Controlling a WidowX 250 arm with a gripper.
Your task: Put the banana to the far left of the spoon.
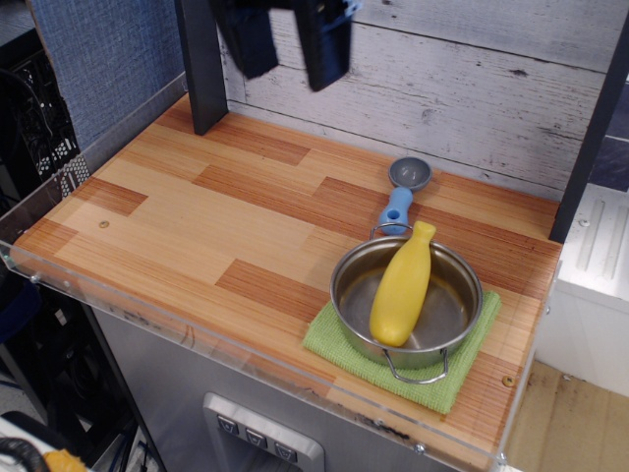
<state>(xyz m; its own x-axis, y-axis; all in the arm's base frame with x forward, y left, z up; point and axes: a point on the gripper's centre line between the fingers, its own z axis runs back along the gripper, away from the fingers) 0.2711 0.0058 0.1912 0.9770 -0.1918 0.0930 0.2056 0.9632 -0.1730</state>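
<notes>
The yellow banana (401, 286) lies in the steel pot (350, 305) at the front right, its stub end resting on the far rim. The spoon (401, 193), with a light blue handle and a round grey bowl, lies on the wood just behind the pot. My gripper (286, 59) hangs high at the top of the view, above the back of the table and a little left of the pot. Its two dark fingers (323, 51) stand apart with nothing between them.
The pot sits on a green cloth (447, 380). A dark post (200, 64) stands at the back left, a white plank wall (462, 88) runs along the back, and another dark post (593, 138) is at the right. The table has a clear plastic front edge (147, 315).
</notes>
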